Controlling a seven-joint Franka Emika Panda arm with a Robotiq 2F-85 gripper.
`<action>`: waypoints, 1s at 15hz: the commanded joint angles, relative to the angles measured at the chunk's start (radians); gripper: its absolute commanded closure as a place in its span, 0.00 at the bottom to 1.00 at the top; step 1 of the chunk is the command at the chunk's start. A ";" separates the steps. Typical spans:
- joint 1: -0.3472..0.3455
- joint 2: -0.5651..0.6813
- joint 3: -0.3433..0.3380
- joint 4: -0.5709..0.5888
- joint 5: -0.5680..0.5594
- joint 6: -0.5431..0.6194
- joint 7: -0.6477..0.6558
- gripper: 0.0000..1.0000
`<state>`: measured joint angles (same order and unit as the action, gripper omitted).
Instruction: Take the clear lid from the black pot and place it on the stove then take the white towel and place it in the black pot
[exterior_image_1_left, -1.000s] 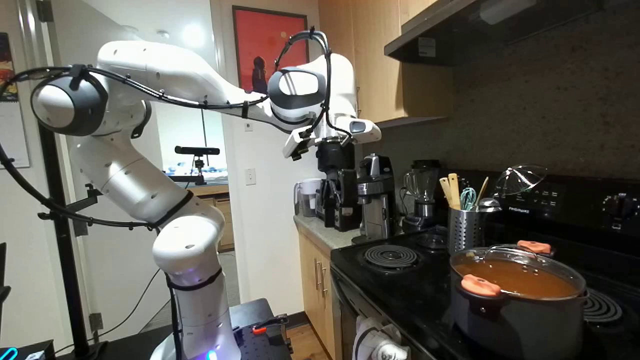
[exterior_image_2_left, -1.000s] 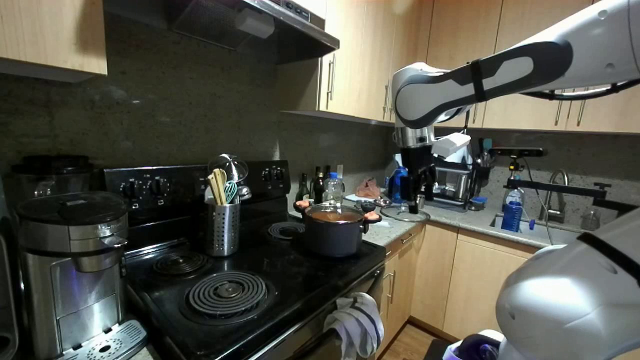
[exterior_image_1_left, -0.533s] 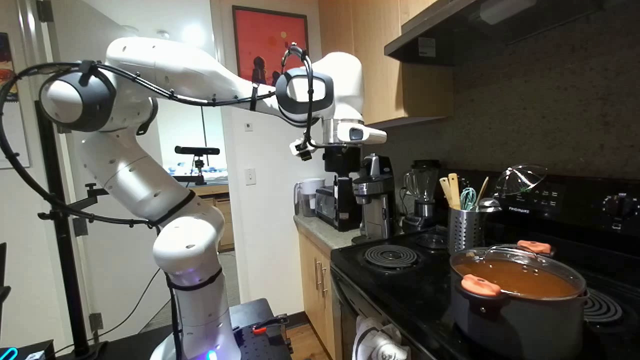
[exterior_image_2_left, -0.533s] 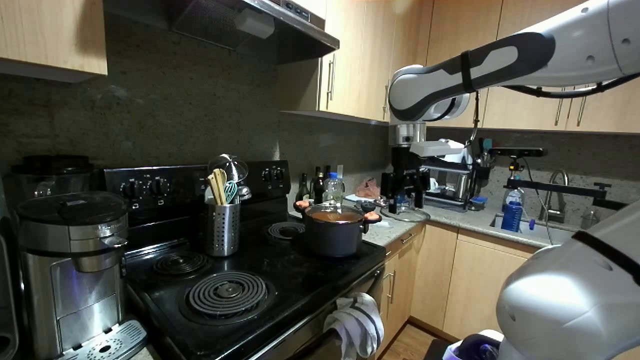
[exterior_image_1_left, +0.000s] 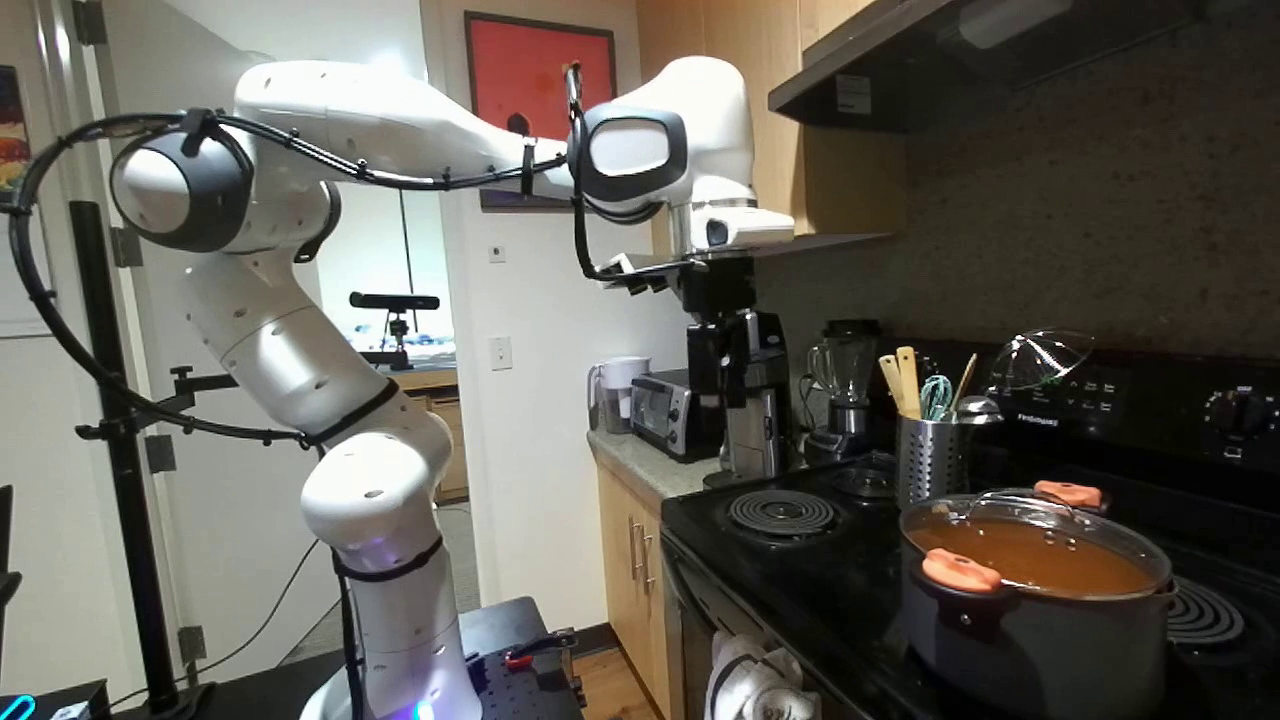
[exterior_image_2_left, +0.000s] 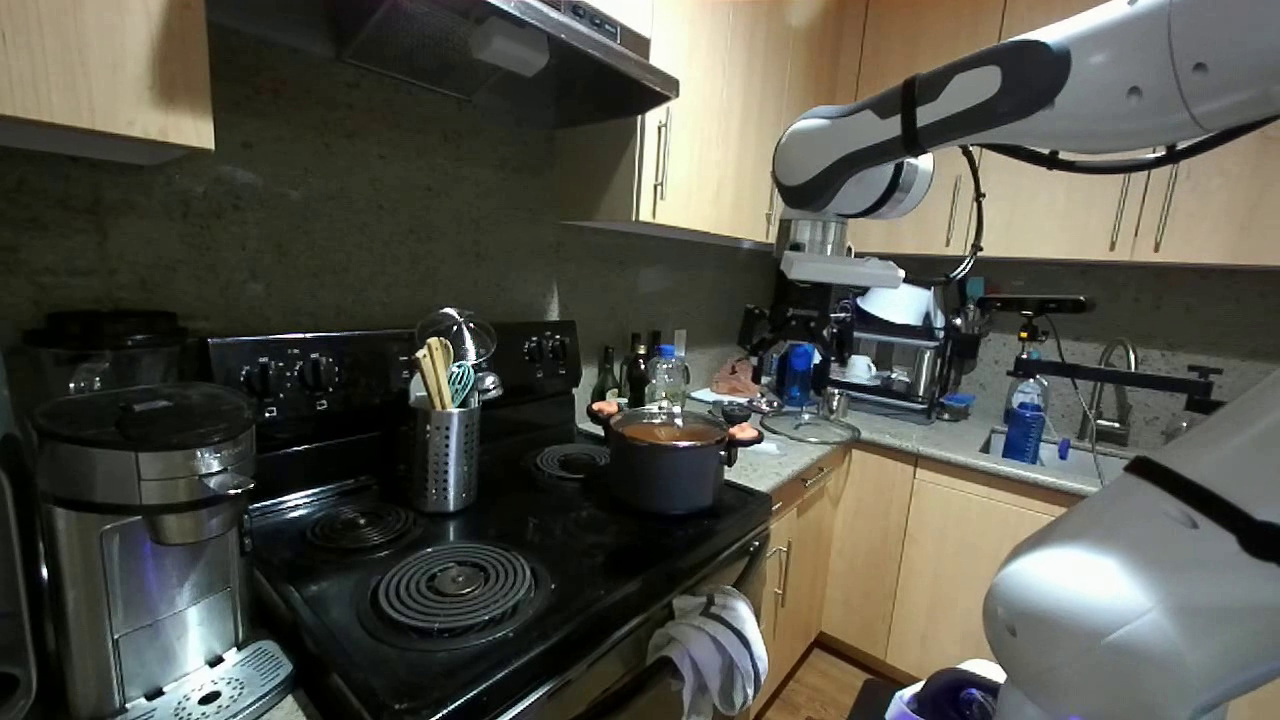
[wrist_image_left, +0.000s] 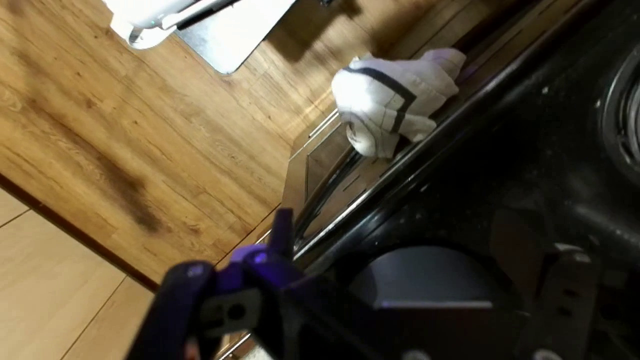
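- Black pot (exterior_image_1_left: 1035, 645): large, dark, with orange side handles (exterior_image_1_left: 962, 571); stands on the stove (exterior_image_2_left: 590, 570).
- Clear lid (exterior_image_1_left: 1035, 548): see-through, thin-rimmed; appears seated on the black pot, lift not yet made.
- White towel (exterior_image_2_left: 712, 635): dark-striped; hangs below the black pot from the oven handle (wrist_image_left: 326, 186), at the stove's front.
- Risk, missed grip: clear glass against the orange-brown beneath gives poor depth cues, so the closing fingers (wrist_image_left: 262, 266) may meet air.
- Risk, tipped lid: an off-centre hold would likely let the glass swing, slip or strike the black pot's rim.
- Risk, displaced pot: a descending finger could catch a side handle and shove the whole vessel.
- Risk, rocking lid: the coil burner (exterior_image_2_left: 455, 588), well apart from the black pot, probably makes an uneven rest.
- Arm (exterior_image_1_left: 300, 365): elbow raised high, forearm reaching nearly level, wrist turned so the end points down, higher than the black pot.
- Fingers: spread wide, nothing between them; well apart from the black pot, touching neither lid nor towel.
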<state>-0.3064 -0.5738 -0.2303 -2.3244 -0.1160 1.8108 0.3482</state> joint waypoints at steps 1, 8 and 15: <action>-0.028 0.056 0.007 0.068 0.025 0.029 0.029 0.00; -0.043 0.083 0.021 0.070 0.022 0.069 0.095 0.00; -0.032 0.312 0.016 0.263 0.022 0.143 0.175 0.00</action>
<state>-0.3325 -0.3904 -0.2201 -2.1786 -0.1003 1.9754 0.5365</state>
